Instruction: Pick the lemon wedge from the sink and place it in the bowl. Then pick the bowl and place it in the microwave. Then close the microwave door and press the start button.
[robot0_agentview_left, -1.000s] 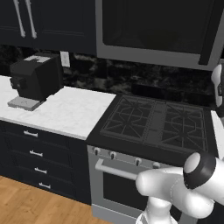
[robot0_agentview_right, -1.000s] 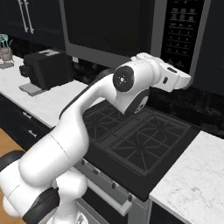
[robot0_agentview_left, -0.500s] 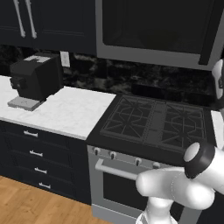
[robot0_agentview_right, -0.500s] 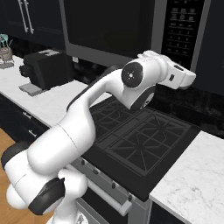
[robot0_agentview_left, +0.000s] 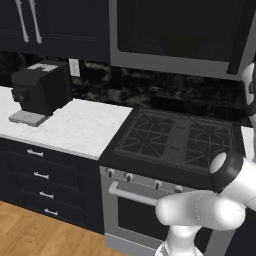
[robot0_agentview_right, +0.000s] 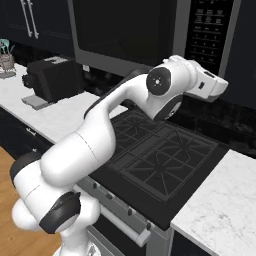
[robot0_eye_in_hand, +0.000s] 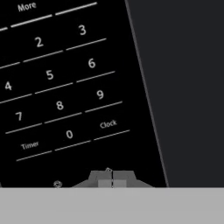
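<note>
The microwave hangs above the stove with its dark glass microwave door shut. Its black control strip with white key labels is on the right. My gripper is shut with nothing in it, its tips close against the keypad just below the "Clock" key. From the right base view the hand reaches up and right, below the control strip. I cannot make out a start button. The lemon wedge, sink and bowl are out of view.
A black gas stove with oven knobs sits below the arm. A black coffee machine stands on the white marble counter at the left. More counter lies right of the stove. Dark cabinet face borders the keypad.
The hand has shifted a little to the right and closer to the control strip. The gripper stays shut.
</note>
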